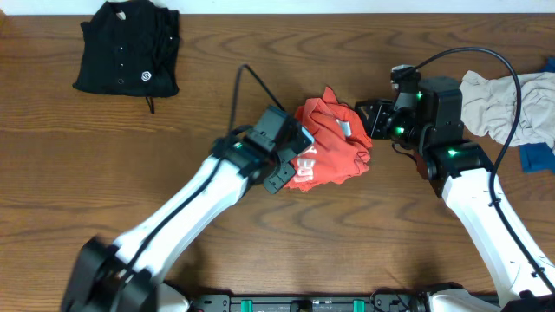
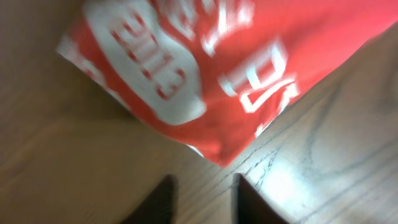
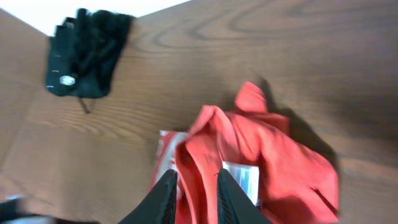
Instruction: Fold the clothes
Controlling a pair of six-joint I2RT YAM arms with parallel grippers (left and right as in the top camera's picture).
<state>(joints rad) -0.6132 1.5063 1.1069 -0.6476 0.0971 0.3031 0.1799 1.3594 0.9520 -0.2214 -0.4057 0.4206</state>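
Cloth comes first: the red-orange T-shirt (image 1: 334, 143) lies bunched in a heap near the middle of the desk (image 1: 260, 43), between my two arms. Its white lettering is turned toward my left side.

My right gripper (image 1: 368, 117) hovers near the heap's right edge. From my right wrist I see it partly open above the red fabric, with nothing held in the narrow gap between the two fingers. A white label (image 3: 245, 177) shows on the shirt just beside my right-hand finger.

My left gripper (image 2: 202, 186) is released. Its fingers stand apart with bare wood between them, raised above the desk. The printed corner of the shirt lies just ahead of the tips, and I cannot tell whether they touch it.

From overhead, my left wrist covers the heap's left edge and my right wrist hides part of its right edge, so the shirt's full outline is not visible.

A black shirt (image 1: 126, 48) lies at the far left corner of the desk, well apart from the heap. A pale grey piece (image 1: 490, 104) lies crumpled at the right side beyond my right arm, and a blue piece (image 1: 538, 156) lies just beside it at the edge.

A black cable (image 1: 247, 87) rises from my left wrist and loops over the wood just left of the heap. A second lead arcs above my right arm and crosses over the pale grey piece
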